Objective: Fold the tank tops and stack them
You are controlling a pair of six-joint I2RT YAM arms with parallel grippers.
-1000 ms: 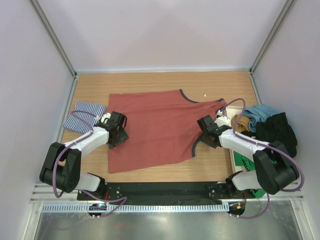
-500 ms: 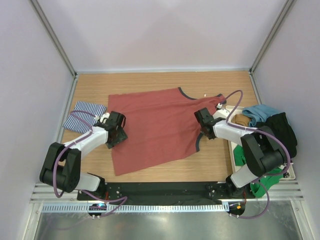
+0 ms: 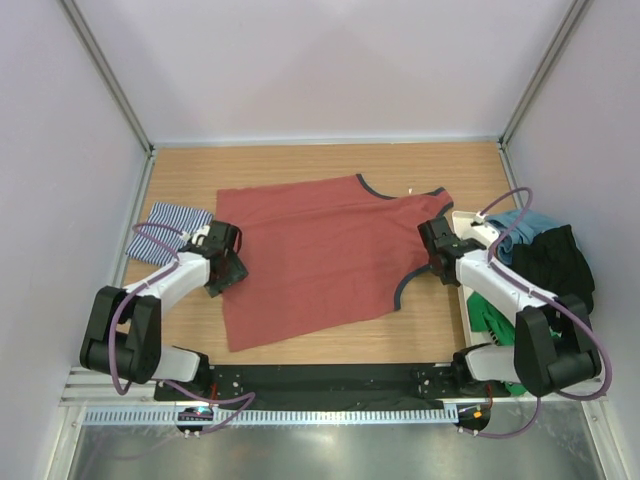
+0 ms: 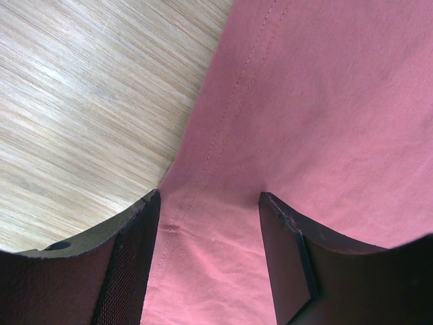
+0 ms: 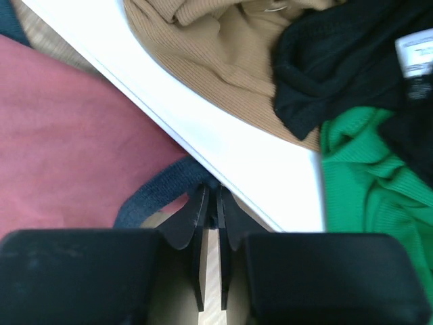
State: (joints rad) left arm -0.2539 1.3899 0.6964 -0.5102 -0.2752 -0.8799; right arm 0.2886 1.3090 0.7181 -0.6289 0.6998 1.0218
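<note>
While two lie out — striped top [image 3: 168,230], red top [image 3: 310,255] | left pincer [image 4: 210,203] agape | right pincer [image 5: 211,193] pinching trim [image 5: 149,196]

We could not tell whether the right gripper [image 5: 210,195], nearly closed, pinched the dark trim [image 5: 150,195] of the rust-red tank top [image 5: 67,135]; its fingers [image 5: 196,218] hid that spot. The label [image 5: 414,53] on the black garment [image 5: 338,64] was blurred and cropped.

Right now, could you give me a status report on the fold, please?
Left gripper open astride hem of red top. Right gripper shut by its dark trim, grip unclear. Clothes tray close beside right gripper.
</note>
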